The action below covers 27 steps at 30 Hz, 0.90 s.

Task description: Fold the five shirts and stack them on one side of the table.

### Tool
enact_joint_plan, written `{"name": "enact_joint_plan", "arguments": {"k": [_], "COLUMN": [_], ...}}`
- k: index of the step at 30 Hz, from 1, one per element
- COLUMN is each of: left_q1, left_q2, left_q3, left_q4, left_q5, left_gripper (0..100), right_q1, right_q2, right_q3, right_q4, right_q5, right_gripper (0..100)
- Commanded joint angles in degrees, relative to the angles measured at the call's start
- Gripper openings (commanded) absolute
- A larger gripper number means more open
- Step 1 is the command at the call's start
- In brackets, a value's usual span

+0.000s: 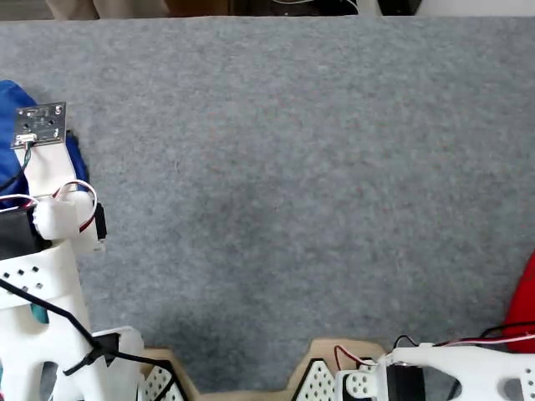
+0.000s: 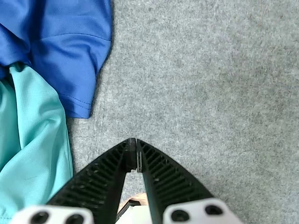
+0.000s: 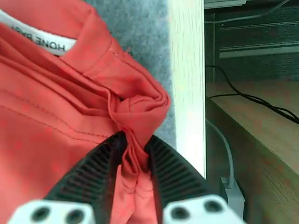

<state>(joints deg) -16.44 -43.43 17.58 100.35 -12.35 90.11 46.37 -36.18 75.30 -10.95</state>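
A blue shirt lies on the grey felt, with a teal shirt beside and partly under it. My left gripper hovers over bare felt just off the blue sleeve, fingers shut with nothing between them. In the high view the blue shirt peeks out at the left edge behind the left arm. A red shirt with a white neck label bunches near the table's edge. My right gripper is shut on a pinched fold of it. The red shirt shows at the right edge of the high view.
The grey felt mat covers the wide middle of the table. A pale wooden table edge runs right beside the red shirt, with cables and a shelf beyond it. Both arm bases stand along the front edge.
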Motion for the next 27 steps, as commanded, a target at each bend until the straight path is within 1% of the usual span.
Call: {"name": "enact_joint_plan", "arguments": {"k": [1,3,4,9,11,15,18,22,27], "left_q1": [-0.3,-0.3,-0.3,-0.3,-0.3,-0.4,-0.5,-0.7,-0.7], "left_q2": [-0.5,-0.4,-0.4,-0.4,-0.4,-0.4,-0.4,-0.6,-0.5], "left_q3": [0.0,0.0,0.0,0.0,0.0,0.0,0.0,-0.1,-0.1], "left_q4": [0.4,0.4,0.4,0.4,0.4,0.4,0.4,0.4,0.4], "left_q5": [0.0,0.0,0.0,-0.1,-0.1,-0.1,-0.1,-0.2,-0.3], "left_gripper": [2,2,2,2,2,2,2,2,2], "right_q1": [1.0,1.0,1.0,0.9,0.9,0.7,-1.5,-5.0,-9.6], "right_q2": [-0.4,-0.4,-0.6,-0.7,-0.8,-2.0,-3.1,-6.0,-12.7], "right_q3": [-3.1,-3.0,-3.0,-3.1,-4.4,-13.0,-21.2,-28.0,-29.5], "right_q4": [-0.6,-0.2,1.0,6.4,8.7,18.0,26.8,27.0,27.1], "right_q5": [0.7,1.5,2.4,3.5,3.5,3.4,3.4,3.3,3.3], "right_gripper": [0.6,3.1,6.5,30.8,36.1,36.5,36.5,36.4,35.2]}}
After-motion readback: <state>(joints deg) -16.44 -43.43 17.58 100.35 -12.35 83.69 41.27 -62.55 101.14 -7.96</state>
